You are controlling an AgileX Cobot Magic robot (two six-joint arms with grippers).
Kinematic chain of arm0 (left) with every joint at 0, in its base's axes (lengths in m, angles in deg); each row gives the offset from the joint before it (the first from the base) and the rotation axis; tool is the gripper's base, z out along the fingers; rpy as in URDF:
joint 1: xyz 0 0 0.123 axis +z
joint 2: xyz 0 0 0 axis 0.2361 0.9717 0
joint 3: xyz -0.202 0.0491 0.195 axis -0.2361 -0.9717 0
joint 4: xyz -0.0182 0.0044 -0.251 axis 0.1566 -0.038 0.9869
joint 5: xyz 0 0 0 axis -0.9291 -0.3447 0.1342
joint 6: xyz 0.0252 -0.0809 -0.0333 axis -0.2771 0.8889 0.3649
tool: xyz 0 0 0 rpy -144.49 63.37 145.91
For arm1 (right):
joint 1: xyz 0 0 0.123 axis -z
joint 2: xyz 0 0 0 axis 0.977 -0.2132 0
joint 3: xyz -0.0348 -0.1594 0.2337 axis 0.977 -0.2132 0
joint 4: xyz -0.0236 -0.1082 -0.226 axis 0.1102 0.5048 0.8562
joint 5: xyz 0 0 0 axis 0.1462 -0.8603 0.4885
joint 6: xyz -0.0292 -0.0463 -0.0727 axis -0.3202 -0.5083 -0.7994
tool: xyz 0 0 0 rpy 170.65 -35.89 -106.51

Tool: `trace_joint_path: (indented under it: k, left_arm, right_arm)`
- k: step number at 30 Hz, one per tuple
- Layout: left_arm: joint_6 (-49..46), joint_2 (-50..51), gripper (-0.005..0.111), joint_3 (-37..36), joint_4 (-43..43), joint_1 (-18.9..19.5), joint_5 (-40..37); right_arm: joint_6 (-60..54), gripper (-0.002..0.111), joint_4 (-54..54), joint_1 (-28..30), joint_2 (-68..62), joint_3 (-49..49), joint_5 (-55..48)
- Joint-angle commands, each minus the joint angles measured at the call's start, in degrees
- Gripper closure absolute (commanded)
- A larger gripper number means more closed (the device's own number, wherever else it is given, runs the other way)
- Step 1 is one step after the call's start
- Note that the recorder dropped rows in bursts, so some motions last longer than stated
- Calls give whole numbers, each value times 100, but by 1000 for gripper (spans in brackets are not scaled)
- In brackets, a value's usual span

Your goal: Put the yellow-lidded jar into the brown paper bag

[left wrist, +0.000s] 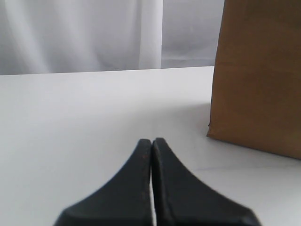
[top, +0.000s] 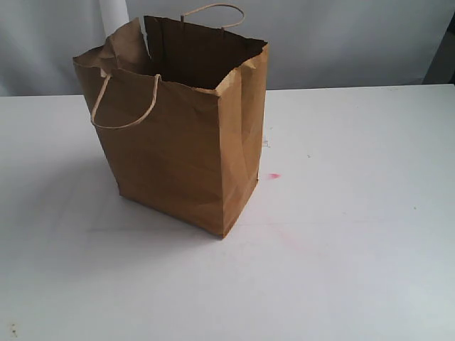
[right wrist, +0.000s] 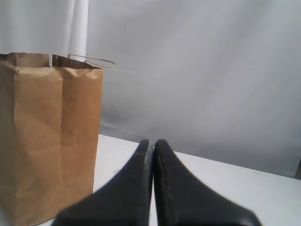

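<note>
Brown creased kraft paper bag (top: 178, 156) upright, mouth open, on white table (top: 355, 249). Yellow-lidded jar not in any view; inside bag? Can't tell. L gripper (left wrist: 151, 140) & R gripper (right wrist: 153, 140) near bag, jaws pressed together, empty. Step unclear; next: locate jar before any grasp.

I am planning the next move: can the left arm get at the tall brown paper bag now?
Probably yes. Only white table lies between the shut left gripper and the tall brown paper bag, which stands ahead of it, so the way looks free.
</note>
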Motion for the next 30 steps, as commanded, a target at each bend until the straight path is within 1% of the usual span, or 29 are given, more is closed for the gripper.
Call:
trace_joint_path:
  k: [1, 4, 30]
  left_arm:
    - [22, 17, 106, 13, 22, -15, 57]
    - [22, 17, 106, 13, 22, -15, 57]
    - [22, 17, 106, 13, 22, -15, 57]
  right_arm:
    - [-95, 108, 84, 36, 147, -238, 173]
    - [-95, 108, 46, 36, 147, -238, -54]
    - [-85, 108, 22, 36, 147, -238, -54]
